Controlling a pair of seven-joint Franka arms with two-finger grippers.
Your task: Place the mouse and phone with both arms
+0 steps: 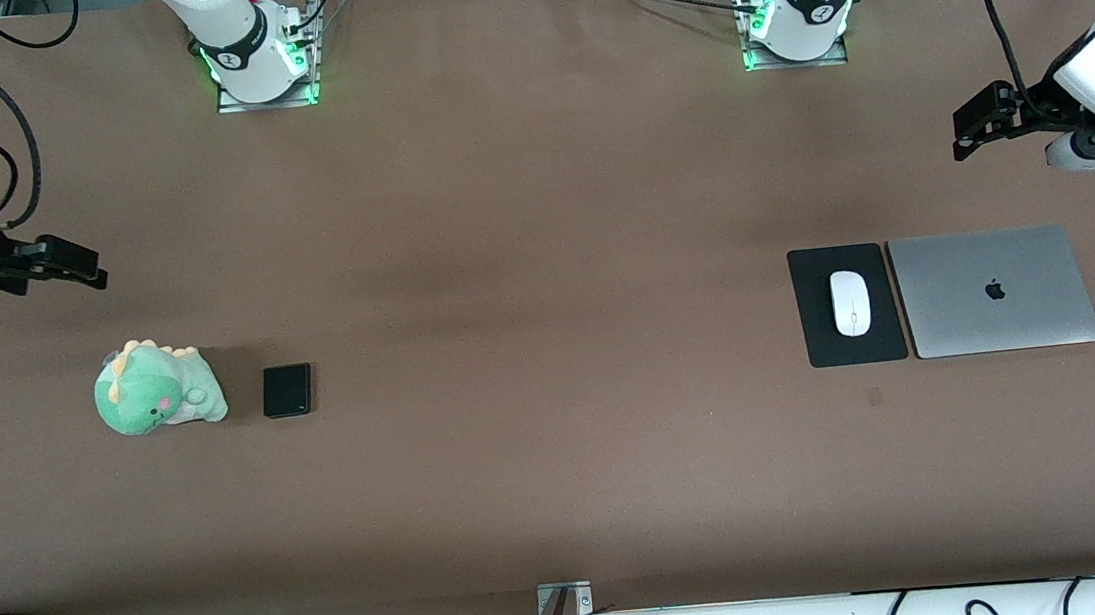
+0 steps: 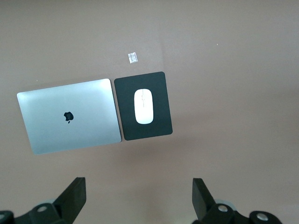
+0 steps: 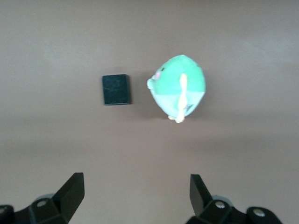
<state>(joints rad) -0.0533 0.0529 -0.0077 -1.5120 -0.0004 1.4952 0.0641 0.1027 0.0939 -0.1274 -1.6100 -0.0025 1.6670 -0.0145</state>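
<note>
While both arms wait raised at the outer ends of the brown table (image 1: 540, 228), the task's things lie untouched below them. Front view: the left hand (image 1: 977, 120), at the right edge of the frame in its upper part, hangs in the air over bare table; the left wrist view shows its two black fingers (image 2: 74, 196) spread wide with nothing between them. The right hand (image 1: 71, 265), at the left edge of the frame, likewise hangs over bare table, and the right wrist view shows its fingers (image 3: 72, 191) spread wide and empty.

The mouse (image 1: 850, 302), white and oval, lies in the right half of the frame on the middle of a black mouse pad (image 1: 815, 322). A closed silver laptop (image 1: 994, 291) lies just beside the pad, toward the left arm's end of the table. In the left wrist view the mouse (image 2: 144, 106), pad (image 2: 163, 121) and laptop (image 2: 70, 116) sit in the upper half of the picture, with a small pale scrap (image 2: 133, 57) on the table near the pad.

The phone (image 1: 287, 390), a small black rectangle, lies flat in the left half of the front view, near a green plush dinosaur (image 1: 153, 388) but apart from it; the dinosaur is toward the right arm's end. The right wrist view shows the phone (image 3: 116, 89) and dinosaur (image 3: 180, 86) side by side, not touching.
</note>
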